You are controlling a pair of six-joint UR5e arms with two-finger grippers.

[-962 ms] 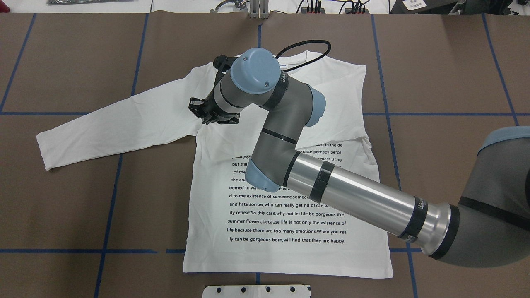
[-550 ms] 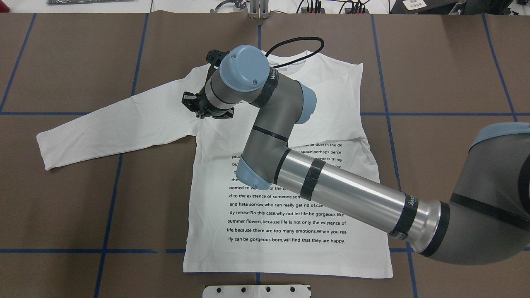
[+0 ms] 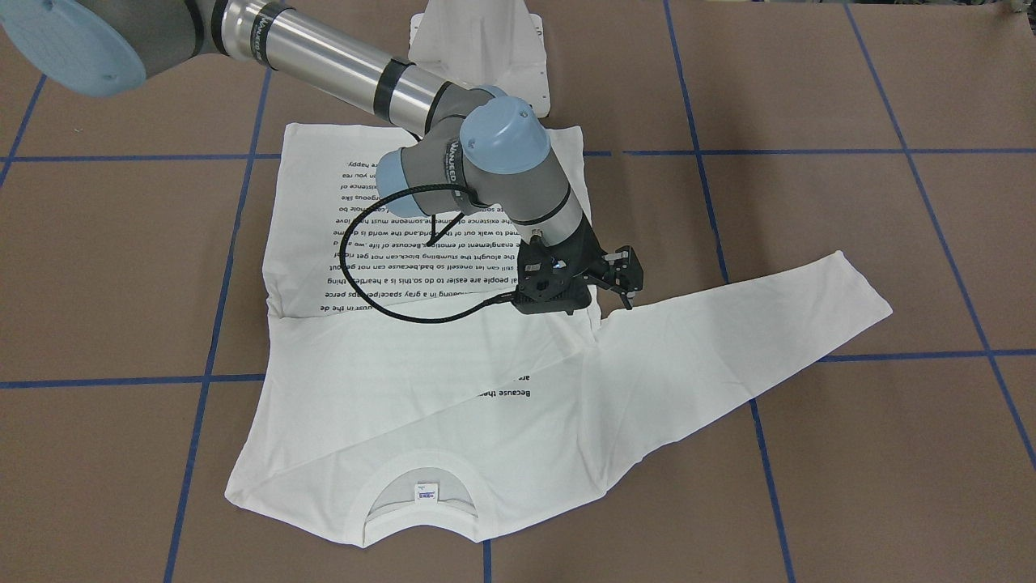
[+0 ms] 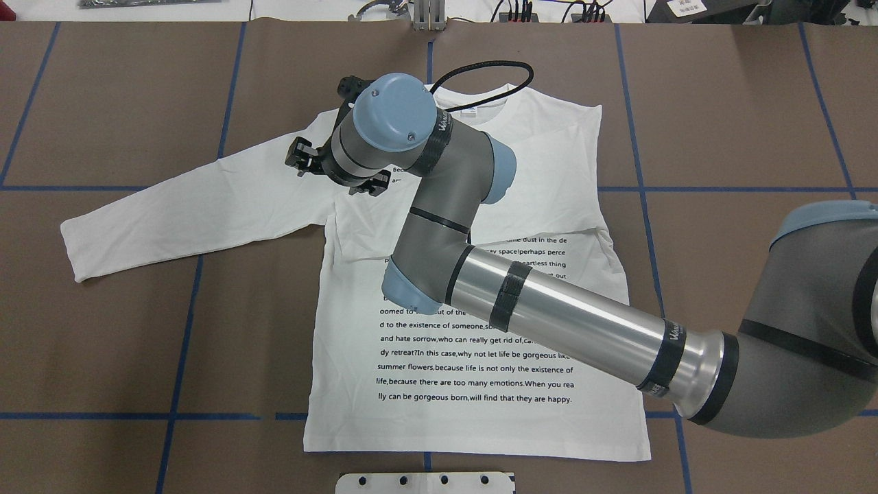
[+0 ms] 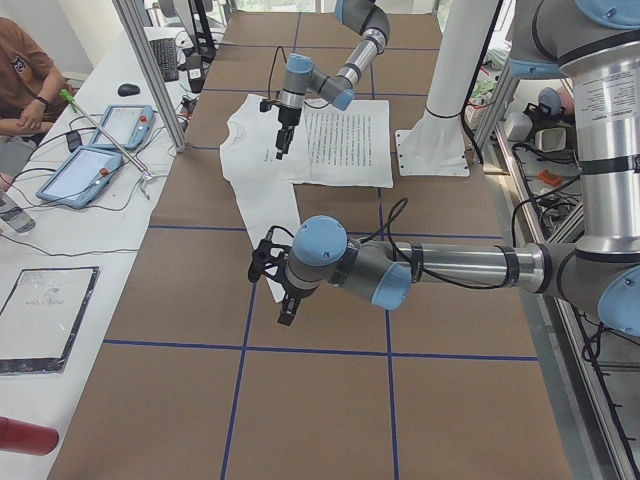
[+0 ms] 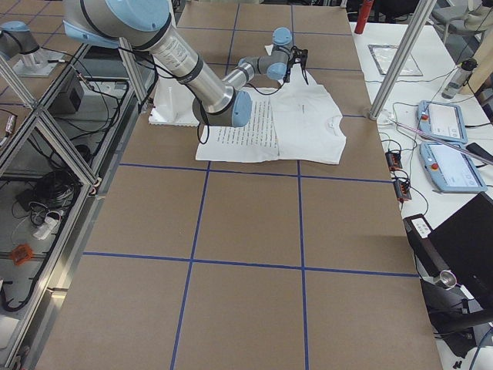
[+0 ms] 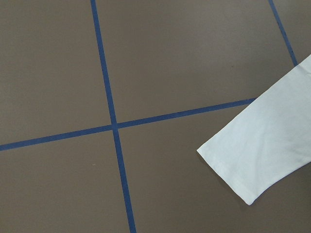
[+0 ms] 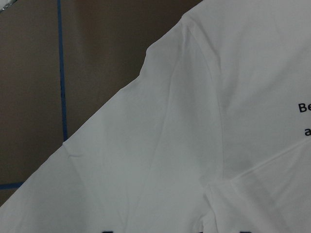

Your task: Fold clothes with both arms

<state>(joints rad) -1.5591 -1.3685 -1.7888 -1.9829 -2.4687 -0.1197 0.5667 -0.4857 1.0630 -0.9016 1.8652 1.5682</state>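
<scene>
The white long-sleeved T-shirt (image 4: 480,429) lies flat on the brown table, text side up, neck label (image 3: 426,491) toward the operators' side. One sleeve is folded across the chest. The other sleeve (image 4: 192,206) stretches out flat. My right gripper (image 4: 298,156) hovers over the shoulder where that sleeve begins, also seen from the front (image 3: 625,283); it looks open and empty. The right wrist view shows that shoulder cloth (image 8: 170,145), some print and the table beside it. My left gripper (image 5: 283,312) shows only in the exterior left view, above the sleeve's cuff (image 7: 262,155); it is open and empty.
The white pedestal base (image 3: 477,48) stands at the robot's edge of the table. Blue tape lines (image 4: 185,302) cross the brown cover. Tablets (image 5: 100,150), cables and a metal post (image 5: 150,70) stand along the operators' side, where a person sits.
My right wrist and gripper have moved from the armpit seam up and outward over the shoulder, toward the outstretched sleeve. The shirt has not moved.
</scene>
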